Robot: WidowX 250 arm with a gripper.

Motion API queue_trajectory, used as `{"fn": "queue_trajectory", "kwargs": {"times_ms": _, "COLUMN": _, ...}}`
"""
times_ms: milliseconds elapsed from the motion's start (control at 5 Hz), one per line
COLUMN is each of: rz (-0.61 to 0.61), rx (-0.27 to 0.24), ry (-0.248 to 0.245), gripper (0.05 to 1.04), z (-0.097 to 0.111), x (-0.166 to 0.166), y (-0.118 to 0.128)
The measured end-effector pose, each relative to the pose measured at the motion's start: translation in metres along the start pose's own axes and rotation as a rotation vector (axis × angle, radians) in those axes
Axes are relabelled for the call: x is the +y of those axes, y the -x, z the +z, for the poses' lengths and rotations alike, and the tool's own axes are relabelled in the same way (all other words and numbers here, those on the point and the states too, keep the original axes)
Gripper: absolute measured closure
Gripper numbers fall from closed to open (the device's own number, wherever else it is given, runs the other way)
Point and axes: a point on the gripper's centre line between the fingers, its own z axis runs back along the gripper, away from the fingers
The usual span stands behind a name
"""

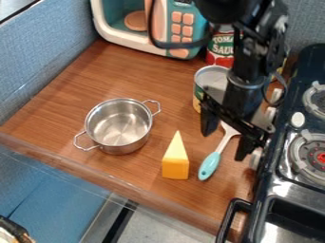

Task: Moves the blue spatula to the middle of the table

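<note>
Wooden table, stove along its right side in view. Black arm hangs over that edge, close to the stove knobs; a sideways drift on descent could catch one. Toy microwave at the back, well out of the likely path. Steel pot left of the wedge, both handles sticking out; if the carry swings too wide or too low, the load may snag a handle or end up against the pot instead of on bare wood. Open can just beside the gripper; a turn of the wrist could knock it. Second can behind, less exposed. Blue spatula lies on the wood between wedge and stove, one end toward the near edge, pale part running up under the gripper; head not clearly seen. Fingers spread apart, released, nothing held. Judgement: pick-up comes next. Handle is thin; closing off-centre could pinch one side and spin it, or miss altogether. Gripped near one end, the long handle may droop and drag. Yellow wedge lies just beside the spatula, narrow end to the back: a low sweep toward mid-table would likely push it.
</note>
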Motion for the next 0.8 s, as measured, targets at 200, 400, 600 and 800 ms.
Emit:
{"fn": "queue_trajectory", "kwargs": {"times_ms": 200, "rz": 0.009, "rx": 0.024, "ry": 0.026, "gripper": 0.083, "z": -0.015, "x": -0.003, "y": -0.002}}
{"fn": "queue_trajectory", "kwargs": {"times_ms": 400, "rz": 0.037, "rx": 0.058, "ry": 0.053, "gripper": 0.083, "z": -0.031, "x": 0.003, "y": 0.002}}
{"fn": "queue_trajectory", "kwargs": {"times_ms": 600, "rz": 0.028, "rx": 0.061, "ry": 0.056, "gripper": 0.083, "z": -0.035, "x": 0.0, "y": 0.011}}
{"fn": "queue_trajectory", "kwargs": {"times_ms": 800, "rz": 0.021, "rx": 0.047, "ry": 0.051, "gripper": 0.138, "z": -0.037, "x": -0.004, "y": 0.02}}
